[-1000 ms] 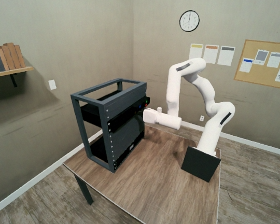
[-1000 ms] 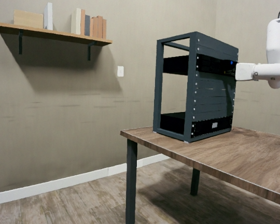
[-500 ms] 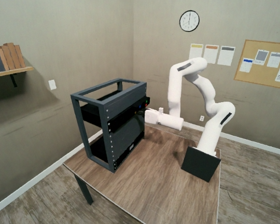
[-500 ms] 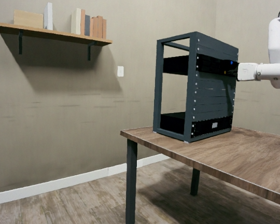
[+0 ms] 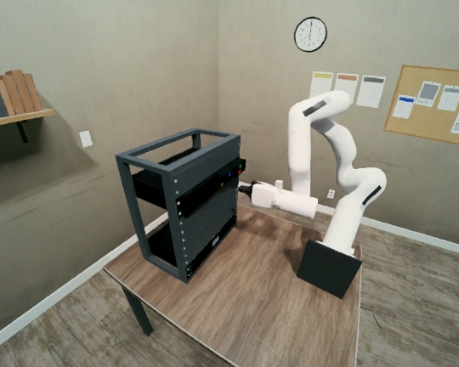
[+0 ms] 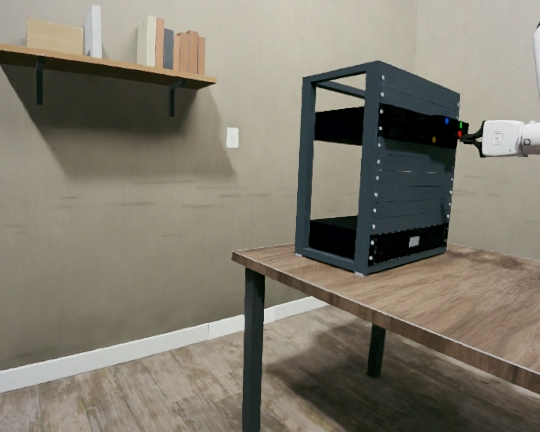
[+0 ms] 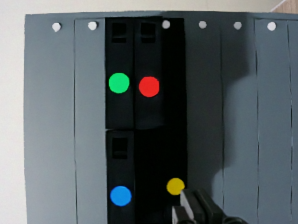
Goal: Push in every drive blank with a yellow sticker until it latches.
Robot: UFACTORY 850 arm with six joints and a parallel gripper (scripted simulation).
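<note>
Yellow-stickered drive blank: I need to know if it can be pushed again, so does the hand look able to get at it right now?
Probably yes. The shut hand sits just off the yellow-stickered drive blank, which looks recessed deeper than its neighbours, and nothing stands between them on the rack front.

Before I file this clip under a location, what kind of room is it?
Probably a small office or IT workroom: an open equipment rack on a wooden table, a cork notice board and wall clock, and a bookshelf.
</note>
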